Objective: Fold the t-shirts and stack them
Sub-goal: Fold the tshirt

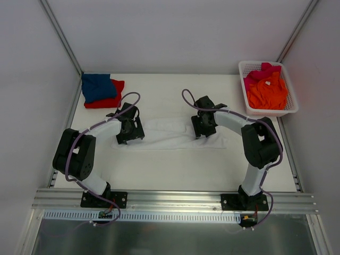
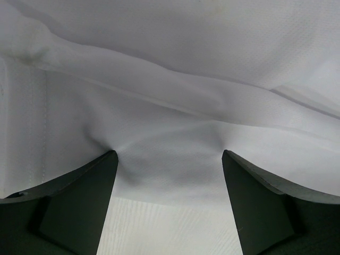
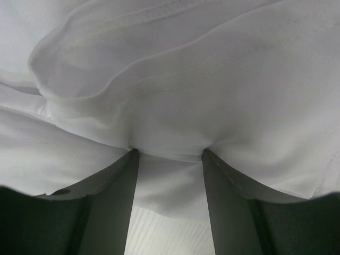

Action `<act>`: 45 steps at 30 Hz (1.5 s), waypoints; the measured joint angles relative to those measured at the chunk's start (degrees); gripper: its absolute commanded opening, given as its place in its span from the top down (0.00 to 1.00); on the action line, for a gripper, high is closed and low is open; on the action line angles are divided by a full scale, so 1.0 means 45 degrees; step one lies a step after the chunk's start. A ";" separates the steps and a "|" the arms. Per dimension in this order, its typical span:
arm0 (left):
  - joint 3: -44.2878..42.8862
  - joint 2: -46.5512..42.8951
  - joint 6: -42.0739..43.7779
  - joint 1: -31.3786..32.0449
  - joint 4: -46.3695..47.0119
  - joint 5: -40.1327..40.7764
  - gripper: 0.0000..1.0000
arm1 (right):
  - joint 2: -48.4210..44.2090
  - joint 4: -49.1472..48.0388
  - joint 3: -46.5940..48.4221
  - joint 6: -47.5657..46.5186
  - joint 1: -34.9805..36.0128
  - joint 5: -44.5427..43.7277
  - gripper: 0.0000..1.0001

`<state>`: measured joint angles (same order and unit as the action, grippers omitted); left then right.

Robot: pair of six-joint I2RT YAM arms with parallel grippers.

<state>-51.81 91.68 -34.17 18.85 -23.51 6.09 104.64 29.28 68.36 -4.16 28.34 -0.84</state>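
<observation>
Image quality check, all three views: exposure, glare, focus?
Top external: even light, sharp; white t-shirt low-contrast against the pale table. Left wrist: cloth fills the frame, soft shadows in folds, left fingers near-black. Right wrist: same, right fingers underexposed; no glare.

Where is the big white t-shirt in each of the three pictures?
Top view: the white t-shirt lies across the middle of the table, between the left gripper and the right gripper.
Left wrist view: it fills the picture above the black fingers.
Right wrist view: it fills the picture, bunched over the fingers.
Shared landmark: those fingers, which the top view shows at each end of the shirt.
</observation>
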 measured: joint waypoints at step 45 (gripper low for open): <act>0.1885 -0.1258 -0.5450 0.4046 0.2045 0.0801 0.19 | 0.5736 0.2822 0.8796 -0.1195 -0.1049 0.0942 0.44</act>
<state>-43.33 86.02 -58.70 37.06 -14.31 9.69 130.45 41.98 107.94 -9.54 23.62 3.40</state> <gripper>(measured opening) 0.809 0.555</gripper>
